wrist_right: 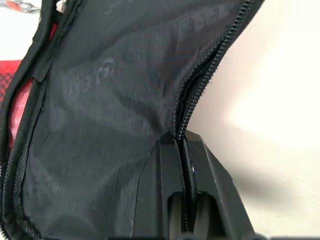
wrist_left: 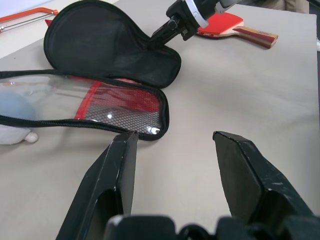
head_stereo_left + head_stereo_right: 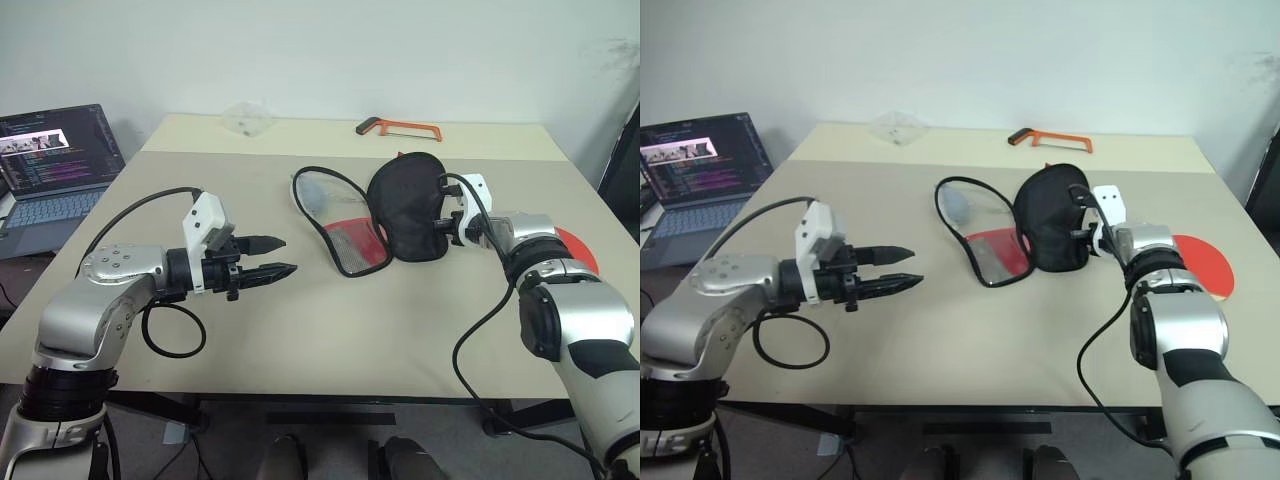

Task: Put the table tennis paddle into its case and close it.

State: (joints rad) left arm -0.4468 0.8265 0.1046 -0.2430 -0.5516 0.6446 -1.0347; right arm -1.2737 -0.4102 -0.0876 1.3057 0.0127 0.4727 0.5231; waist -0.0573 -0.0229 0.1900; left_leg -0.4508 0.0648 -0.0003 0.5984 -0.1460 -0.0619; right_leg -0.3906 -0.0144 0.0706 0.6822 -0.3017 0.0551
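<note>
The case lies open in the middle of the table. Its clear window half, with a red panel and mesh, lies flat on the left. Its black fabric half is lifted on the right. My right gripper is shut on the zip edge of the black half. The table tennis paddle lies flat on the table to the right, partly hidden behind my right arm; its handle shows in the left wrist view. My left gripper hovers open and holding nothing, left of the case, pointing toward it.
An orange-framed hacksaw lies near the table's far edge. A crumpled clear plastic bag sits at the back left. An open laptop stands off the table's left side. A pale blue and white thing shows through the case window.
</note>
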